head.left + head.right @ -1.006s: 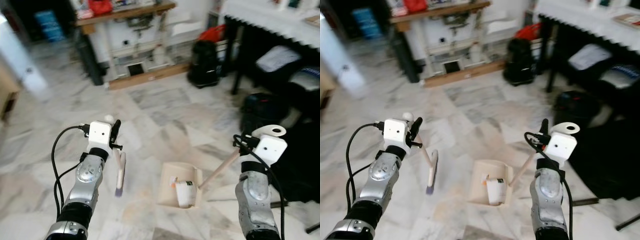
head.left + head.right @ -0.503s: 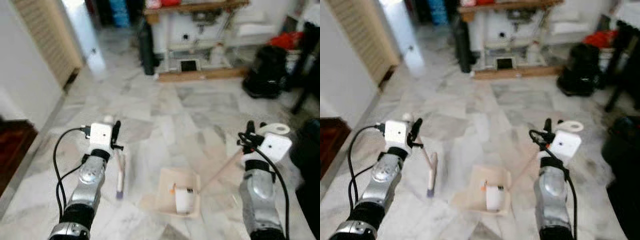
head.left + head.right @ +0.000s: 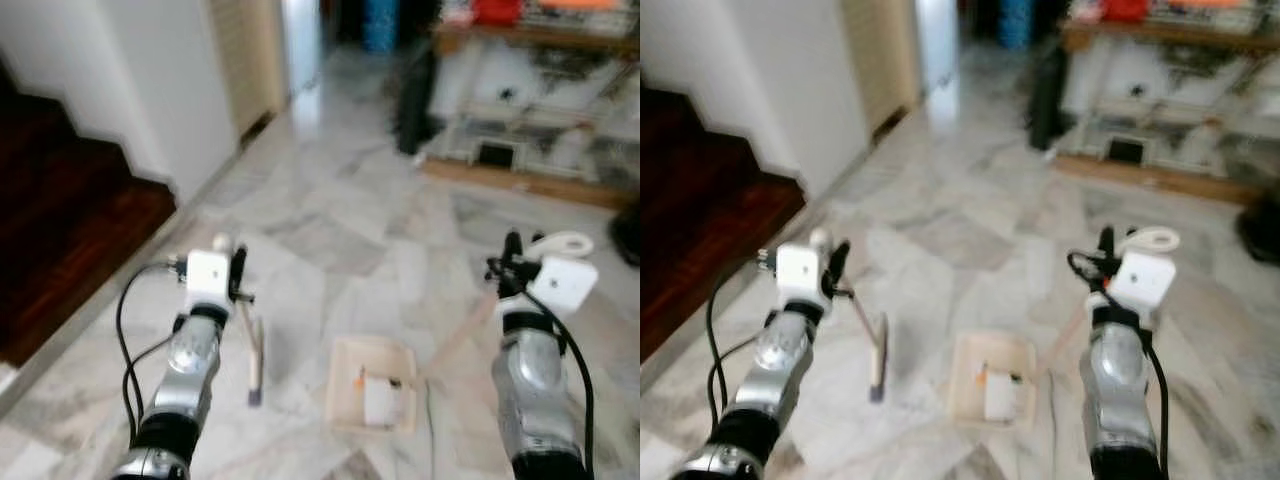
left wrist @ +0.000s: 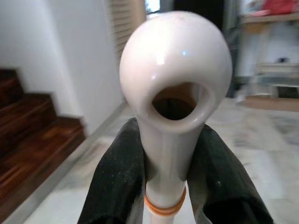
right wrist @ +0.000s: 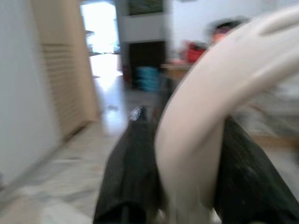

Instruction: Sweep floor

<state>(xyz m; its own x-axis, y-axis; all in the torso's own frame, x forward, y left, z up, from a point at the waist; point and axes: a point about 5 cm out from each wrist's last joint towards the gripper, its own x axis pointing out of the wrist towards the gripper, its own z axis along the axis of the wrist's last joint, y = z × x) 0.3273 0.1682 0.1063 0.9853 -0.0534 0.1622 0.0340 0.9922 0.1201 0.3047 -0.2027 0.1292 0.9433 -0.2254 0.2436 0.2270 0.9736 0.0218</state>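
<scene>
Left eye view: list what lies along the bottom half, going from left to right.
dark wooden stairs → left gripper holding the broom → dustpan on the marble floor → right gripper holding the dustpan's handle

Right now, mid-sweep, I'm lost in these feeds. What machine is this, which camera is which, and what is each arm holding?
This is a walking humanoid robot with two silver arms, each ending in two long black fingers. The two wide pictures come from its head, looking forward and down at a marble floor; a dark wooden staircase is on its left. The two close-ups come from cameras on the wrists, looking along the fingers.

The left gripper is shut on the broom, a long-handled one whose head hangs near the floor. The left wrist view shows its pale handle end squeezed between the fingers.

The right gripper is shut on the long handle of the dustpan, which sits low between the arms with some litter inside.
</scene>
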